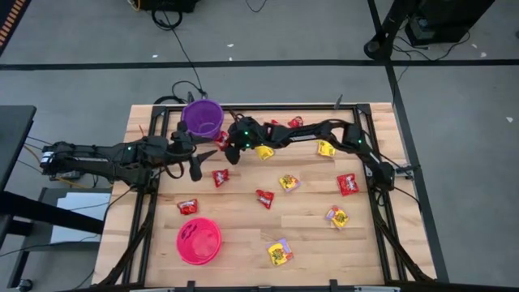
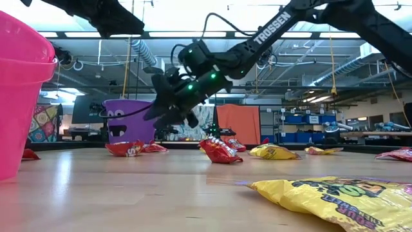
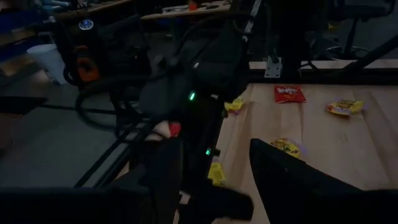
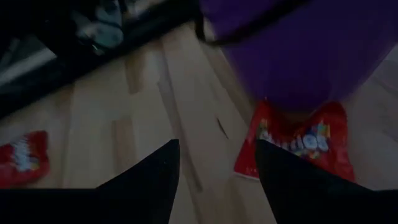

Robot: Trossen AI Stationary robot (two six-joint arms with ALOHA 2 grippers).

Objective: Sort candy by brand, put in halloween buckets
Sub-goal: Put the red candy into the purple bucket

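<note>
Red crinkly foil packet point(image 4: 295, 146) is lying flat on the wooden table point(image 1: 243, 235), touching the foot of the purple plastic bucket point(image 1: 202, 118). We're hovering the right gripper point(image 4: 214, 180) just beside it, fingers apart and empty. Looks light, floppy and slippery, so we'd pinch a free edge. Its long axis seems to be running along the bucket's base. Left gripper point(image 1: 197, 166) is waiting nearby, spread open too.

Four cameras: one overhead, one at table height, two on wrists.
The overhead looks straight down on the table point(image 1: 243, 243); the low view and right wrist share the purple bucket point(image 2: 125, 119).
</note>
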